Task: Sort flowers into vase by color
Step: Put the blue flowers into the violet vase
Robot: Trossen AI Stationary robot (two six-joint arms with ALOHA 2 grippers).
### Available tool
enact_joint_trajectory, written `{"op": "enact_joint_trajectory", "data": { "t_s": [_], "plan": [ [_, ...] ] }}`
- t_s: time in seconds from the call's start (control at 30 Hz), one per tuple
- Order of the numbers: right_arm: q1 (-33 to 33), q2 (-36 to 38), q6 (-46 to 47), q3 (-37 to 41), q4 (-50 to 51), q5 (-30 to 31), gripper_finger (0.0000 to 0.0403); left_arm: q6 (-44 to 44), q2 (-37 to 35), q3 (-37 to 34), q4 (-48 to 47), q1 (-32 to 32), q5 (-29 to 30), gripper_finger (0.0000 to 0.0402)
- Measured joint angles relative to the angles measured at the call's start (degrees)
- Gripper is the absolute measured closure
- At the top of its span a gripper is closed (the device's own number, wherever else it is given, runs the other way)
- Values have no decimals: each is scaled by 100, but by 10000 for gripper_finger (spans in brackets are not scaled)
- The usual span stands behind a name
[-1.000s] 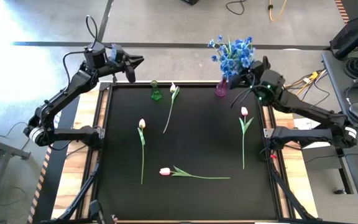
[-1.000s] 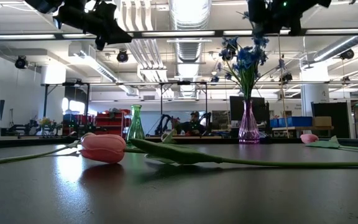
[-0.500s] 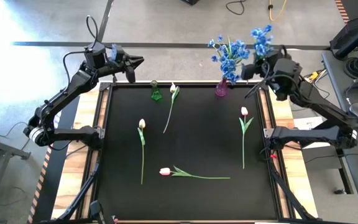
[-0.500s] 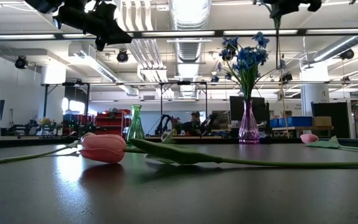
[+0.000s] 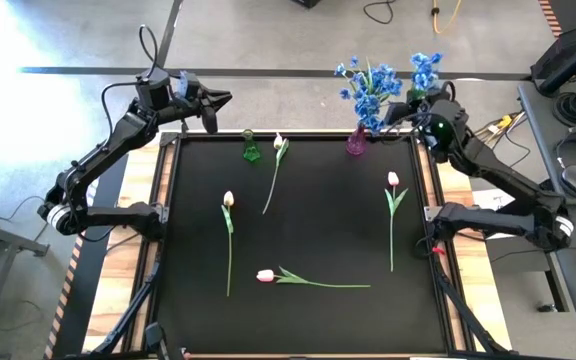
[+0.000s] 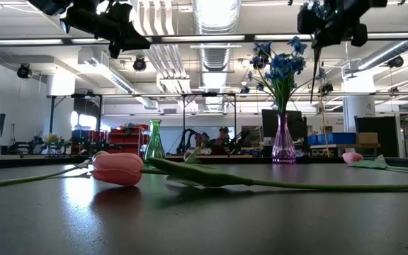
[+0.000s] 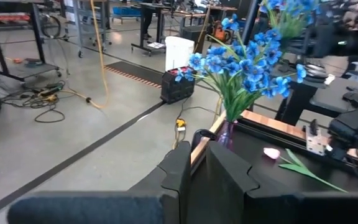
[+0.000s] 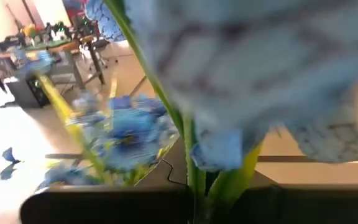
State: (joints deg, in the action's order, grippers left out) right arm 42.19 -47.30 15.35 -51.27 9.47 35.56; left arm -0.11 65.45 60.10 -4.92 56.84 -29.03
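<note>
A purple vase (image 5: pixel 356 142) at the table's far edge holds a bunch of blue flowers (image 5: pixel 370 84). Just right of it, high above the table, my right gripper (image 5: pixel 411 106) is shut on one more blue flower (image 5: pixel 425 68). A small green vase (image 5: pixel 251 148) stands empty at the far edge. Lying flat on the black mat are a white tulip (image 5: pixel 278 141), a pale tulip (image 5: pixel 228 199) and two pink tulips (image 5: pixel 393 179) (image 5: pixel 265 275). My left gripper (image 5: pixel 218 99) is shut with nothing in it, raised beyond the far left corner. My right gripper pinches the blue flower's green stem (image 8: pixel 194 182) between its two fingers, just below the blossoms. The fingers reach in about level from the table's right side and lie across the stem. The flower stands upright, blossoms above, the thin stem (image 6: pixel 318 78) hanging clear of the table.
The black mat (image 5: pixel 318 240) lies within a raised frame (image 5: pixel 164 230). Both vases stand close to the far rail. Cables and equipment lie on the floor beyond the table. In the low view the near pink tulip (image 6: pixel 117 168) lies across the foreground.
My right gripper has drawn the blue flower out of the bouquet's side toward the table's right and far edge, then swung part of the way back toward the purple vase, rolling its wrist. The flower stays upright in the hold.
</note>
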Motion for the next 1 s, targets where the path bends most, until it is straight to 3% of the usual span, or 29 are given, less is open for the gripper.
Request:
{"op": "enact_joint_trajectory", "data": {
  "t_s": [0.17,0.6,1.0],
  "plan": [
    [109,42,137,347,-986,-221,391,-40,0,0,-27,0,-55,365],
    [110,-463,768,899,-1975,-352,391,-42,0,0,-30,0,-55,365],
    [108,-653,967,945,-2072,-447,391,-62,0,0,-45,0,-55,365]
  ]
}}
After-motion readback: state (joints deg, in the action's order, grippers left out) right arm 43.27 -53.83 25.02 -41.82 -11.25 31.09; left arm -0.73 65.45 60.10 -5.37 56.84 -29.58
